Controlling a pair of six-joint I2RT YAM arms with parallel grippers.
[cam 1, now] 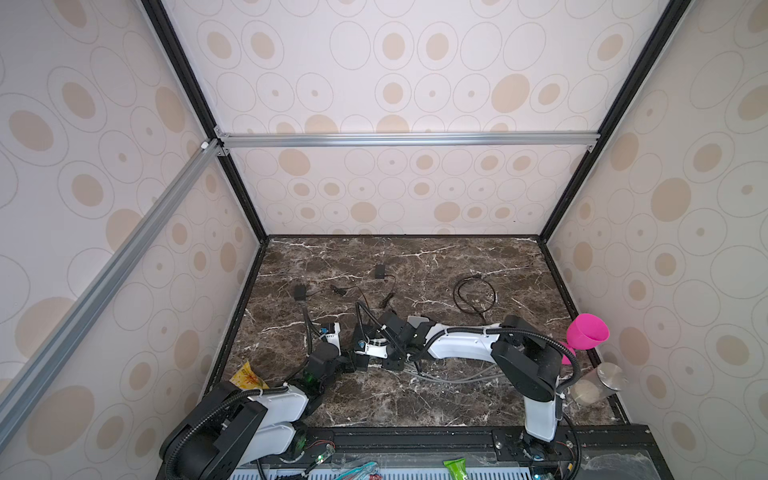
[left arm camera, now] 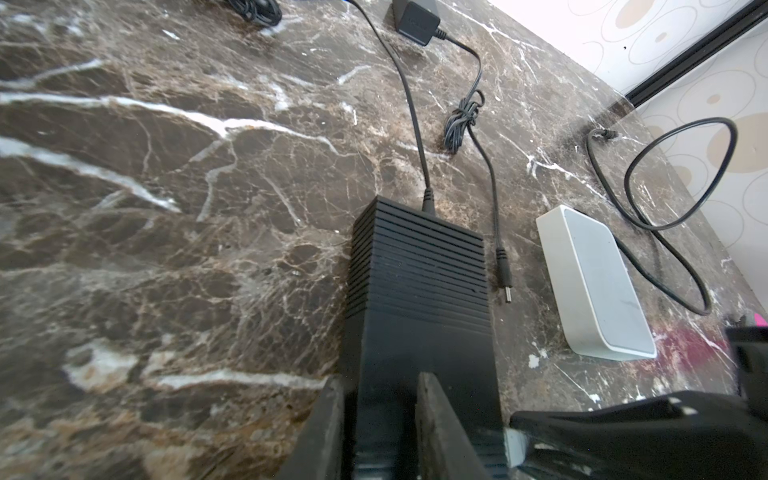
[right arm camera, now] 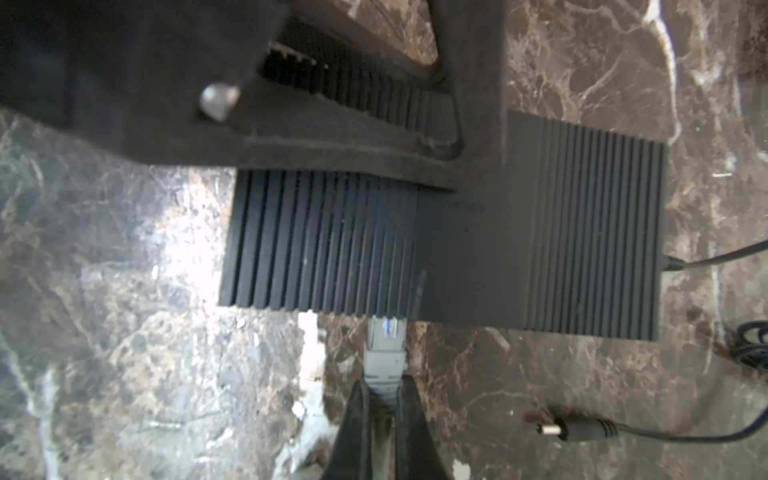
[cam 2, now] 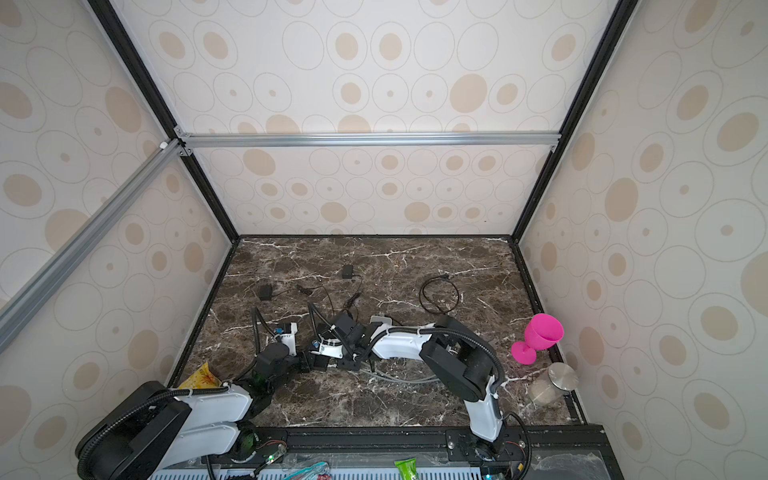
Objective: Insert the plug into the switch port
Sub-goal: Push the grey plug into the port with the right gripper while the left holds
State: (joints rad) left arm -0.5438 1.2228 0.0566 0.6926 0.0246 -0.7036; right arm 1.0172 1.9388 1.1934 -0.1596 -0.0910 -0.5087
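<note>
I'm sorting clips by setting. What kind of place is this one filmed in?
Probably a robot test booth, not a real room: patterned panels on an aluminium frame enclose a marble-look tabletop, where a left arm and a right arm handle a black switch and a plug.

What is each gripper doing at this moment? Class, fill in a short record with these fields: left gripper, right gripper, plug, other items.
left gripper: clamped on the black switch
right gripper: shut on the grey plug
plug: tip at the switch's side; cannot tell if seated
other items: white box, loose power plug, pink cup
</note>
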